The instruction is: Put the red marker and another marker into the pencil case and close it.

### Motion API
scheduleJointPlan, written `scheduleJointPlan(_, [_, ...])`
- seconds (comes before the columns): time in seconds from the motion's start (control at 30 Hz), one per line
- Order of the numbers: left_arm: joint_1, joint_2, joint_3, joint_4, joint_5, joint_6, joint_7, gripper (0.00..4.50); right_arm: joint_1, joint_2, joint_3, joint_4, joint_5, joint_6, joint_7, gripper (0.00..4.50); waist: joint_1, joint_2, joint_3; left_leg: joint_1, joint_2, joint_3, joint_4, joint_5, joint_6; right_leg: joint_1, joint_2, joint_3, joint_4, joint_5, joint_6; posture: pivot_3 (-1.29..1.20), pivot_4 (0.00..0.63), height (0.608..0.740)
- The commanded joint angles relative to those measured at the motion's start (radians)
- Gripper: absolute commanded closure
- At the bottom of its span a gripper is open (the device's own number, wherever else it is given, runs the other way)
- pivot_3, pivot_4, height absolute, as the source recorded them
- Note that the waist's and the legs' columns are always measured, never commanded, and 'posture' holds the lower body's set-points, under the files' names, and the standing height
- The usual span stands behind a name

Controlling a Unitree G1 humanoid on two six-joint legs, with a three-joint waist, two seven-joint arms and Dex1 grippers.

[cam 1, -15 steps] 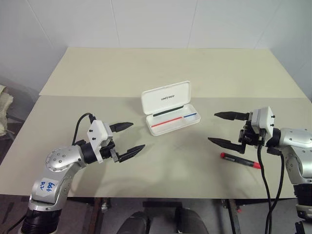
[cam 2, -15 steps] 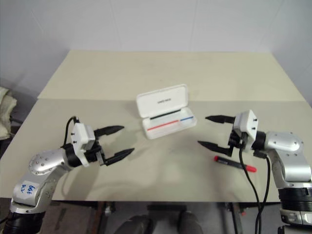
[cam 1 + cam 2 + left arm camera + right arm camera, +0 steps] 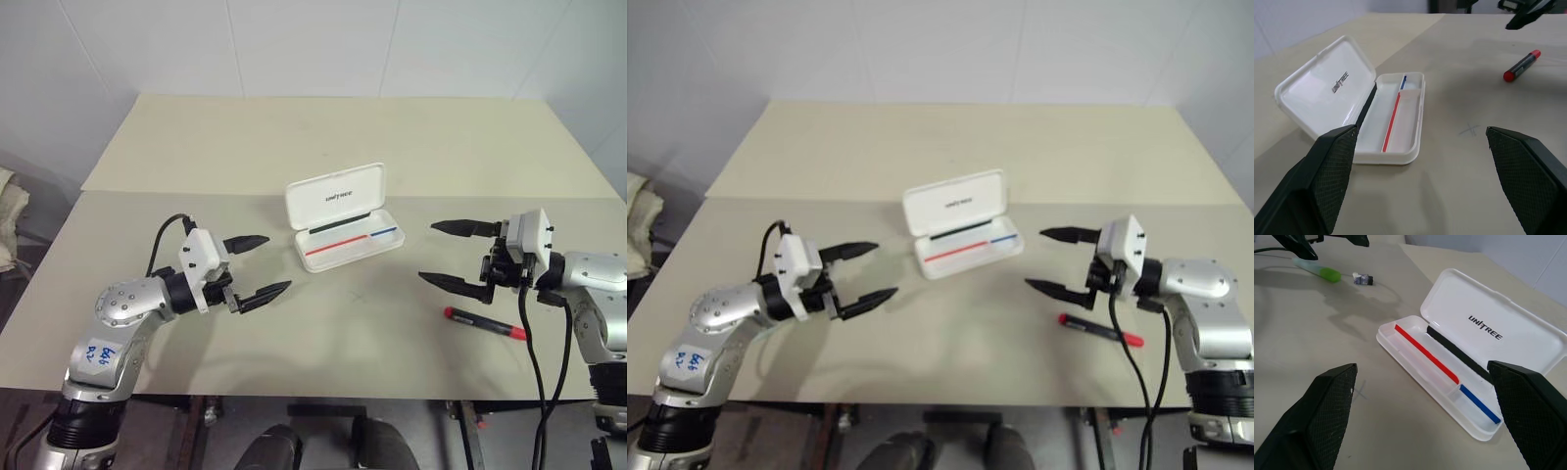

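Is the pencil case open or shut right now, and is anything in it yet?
Open: the pencil case has its lid raised, and its tray holds no marker. The red marker lies on the table.

The white pencil case (image 3: 343, 218) lies open mid-table, red marker (image 3: 483, 322) to its right, light-green marker (image 3: 1317, 270) left

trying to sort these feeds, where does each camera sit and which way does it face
Head views: on the head, looking down over the table; both arms show, left gripper and right gripper open.
Left wrist view: looks along open fingers at the open pencil case and red marker.
Right wrist view: faces the case from the other side; a green marker lies beyond.
Shared: the case.
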Motion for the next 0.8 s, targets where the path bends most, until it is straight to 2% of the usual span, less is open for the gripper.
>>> scheduleJointPlan(0.03, [-0.023,-0.004,-0.004,0.027,0.020,-0.041,-0.002,0.64,-0.025,-0.011,-0.003,-0.007,0.007,-0.001,0.011,0.00,0.000,0.000,0.000,0.000,0.000,0.000,0.000,0.000,0.000,0.000,0.000,0.000,0.000,0.000,0.000,0.00,0.150,0.740])
scheduleJointPlan(0.3, [-0.124,-0.043,-0.069,0.139,0.048,-0.086,-0.035,3.33,0.022,-0.015,-0.012,-0.106,0.034,0.043,0.006,0.00,0.004,0.000,0.000,-0.001,0.000,0.000,0.000,0.000,0.000,0.000,0.000,0.000,0.000,0.000,0.000,0.00,0.150,0.740])
scheduleJointPlan(0.6, [-0.276,-0.157,-0.169,0.302,0.071,-0.081,-0.077,3.33,0.100,-0.031,-0.061,-0.228,0.065,0.091,-0.041,0.00,0.002,-0.001,0.000,-0.001,0.000,0.000,0.000,0.000,0.000,-0.001,0.000,-0.001,0.000,0.000,0.000,0.00,0.150,0.740])
scheduleJointPlan(0.73, [-0.298,-0.156,-0.211,0.328,0.112,-0.064,-0.082,2.46,0.136,-0.026,-0.064,-0.264,0.067,0.093,-0.057,0.00,0.000,-0.001,0.000,-0.001,0.000,0.000,0.001,0.000,0.000,-0.002,0.000,-0.001,0.001,0.000,0.000,0.00,0.150,0.740])
scheduleJointPlan(0.8, [-0.311,-0.154,-0.237,0.342,0.161,-0.079,-0.068,1.84,0.150,-0.025,-0.065,-0.281,0.069,0.098,-0.068,0.00,0.000,-0.001,0.000,-0.001,0.000,0.001,0.001,0.000,0.000,-0.001,0.000,0.000,0.001,0.000,0.000,0.00,0.150,0.740])
